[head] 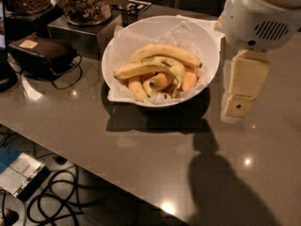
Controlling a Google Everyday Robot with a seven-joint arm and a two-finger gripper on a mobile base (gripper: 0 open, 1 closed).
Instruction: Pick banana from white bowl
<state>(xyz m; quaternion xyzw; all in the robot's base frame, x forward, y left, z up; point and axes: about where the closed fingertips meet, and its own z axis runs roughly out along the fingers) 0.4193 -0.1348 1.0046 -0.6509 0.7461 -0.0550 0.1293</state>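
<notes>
The white bowl (207, 46) stands on the grey table, lined with crinkled white paper. In it lies the banana (143, 68), long, curved and yellow with dark bruising toward its right end. A cleaner long yellow banana (164, 53) lies behind it, with short bananas and orange pieces (189, 80) in front. My gripper (240, 95) hangs at the right under the white wrist housing (261, 15), just off the bowl's right rim and above the table. It touches nothing and is clear of the fruit.
Glass jars of snacks (84, 1) stand on a metal box at the back left. A black case with a cable (42, 55) lies at the left. The table's front edge (94, 171) runs diagonally, with cables on the floor (56, 201) below it.
</notes>
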